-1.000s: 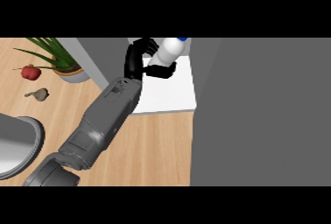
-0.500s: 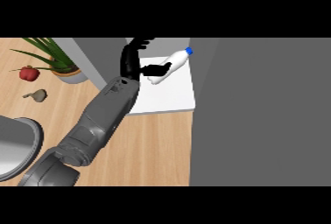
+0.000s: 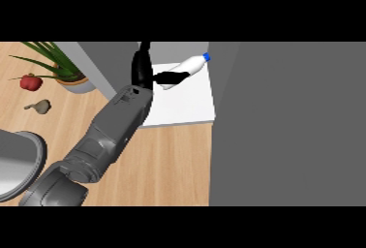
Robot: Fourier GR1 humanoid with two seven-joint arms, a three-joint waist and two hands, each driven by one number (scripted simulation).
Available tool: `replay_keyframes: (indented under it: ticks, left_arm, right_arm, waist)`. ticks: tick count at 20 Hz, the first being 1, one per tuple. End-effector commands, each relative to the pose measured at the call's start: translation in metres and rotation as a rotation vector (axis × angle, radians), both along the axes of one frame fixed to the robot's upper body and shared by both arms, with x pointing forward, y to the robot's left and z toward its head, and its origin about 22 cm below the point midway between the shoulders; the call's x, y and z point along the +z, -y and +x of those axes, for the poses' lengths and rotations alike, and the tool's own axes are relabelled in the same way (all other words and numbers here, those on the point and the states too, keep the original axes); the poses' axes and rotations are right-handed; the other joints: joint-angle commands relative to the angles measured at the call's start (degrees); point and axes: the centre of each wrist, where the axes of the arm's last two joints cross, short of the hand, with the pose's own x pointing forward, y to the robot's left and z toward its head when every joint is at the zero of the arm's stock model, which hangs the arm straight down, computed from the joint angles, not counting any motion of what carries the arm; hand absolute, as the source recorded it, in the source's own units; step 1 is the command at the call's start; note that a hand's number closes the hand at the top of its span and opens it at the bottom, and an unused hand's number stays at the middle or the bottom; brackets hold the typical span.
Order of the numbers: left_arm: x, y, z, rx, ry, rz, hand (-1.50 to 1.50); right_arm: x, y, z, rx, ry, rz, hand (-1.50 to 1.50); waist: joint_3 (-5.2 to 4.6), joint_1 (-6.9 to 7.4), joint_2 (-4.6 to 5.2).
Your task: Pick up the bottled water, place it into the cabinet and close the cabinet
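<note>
A grey forearm [image 3: 107, 131] is seen stretched up from the lower left toward the white plastic water bottle with a blue cap [image 3: 191, 65]. The black left hand [image 3: 143, 73] is held just left of that bottle, its fingers [image 3: 144, 55] extended straight and its thumb [image 3: 170, 76] laid against the bottle's lower end.

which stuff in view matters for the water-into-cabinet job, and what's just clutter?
Job:
- bottled water, lying tilted on the shelf
- cabinet and its white shelf
- robot hand, at the bottle

Lying about:
- potted plant
- red fruit or vegetable
- small tan item
- grey round vessel at the left edge
</note>
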Motion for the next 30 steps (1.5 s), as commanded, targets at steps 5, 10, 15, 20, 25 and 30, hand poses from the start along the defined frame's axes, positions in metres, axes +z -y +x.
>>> replay_keyframes:
  ticks: [5,10,15,20,25,30]
  left_arm:
    - [-0.006,-0.046,0.002,-0.054,0.075,-0.058,-1.50]
    - [-0.020,-0.042,-0.007,-0.132,0.154,-0.216,-1.50]
    - [0.018,-0.033,0.009,-0.267,0.211,-0.294,-1.50]
    - [-0.023,-0.031,-0.013,-0.321,0.228,-0.347,-1.50]
    - [-0.029,-0.010,-0.024,-0.363,0.244,-0.407,-1.50]
    - [-0.020,-0.007,-0.028,-0.418,0.231,-0.475,-1.50]
  right_arm:
    - [0.005,0.000,0.000,-0.005,0.006,-0.010,-1.50]
    - [-0.014,-0.002,-0.009,-0.014,0.006,-0.011,-1.50]
    - [0.003,0.016,-0.007,-0.042,0.015,-0.039,-1.50]
    - [-0.004,0.000,-0.012,-0.049,-0.014,-0.005,-1.50]
    - [0.001,0.015,-0.021,-0.063,-0.035,-0.029,-1.50]
    - [0.003,0.005,-0.015,-0.095,-0.026,-0.027,-1.50]
  waist:
    - [-0.27,1.13,0.15]
    - [-0.22,1.92,-0.37]
    - [-0.18,3.54,-1.16]
    - [-0.16,4.96,-1.67]
    - [-0.15,5.92,-2.17]
    - [-0.16,7.64,-2.65]
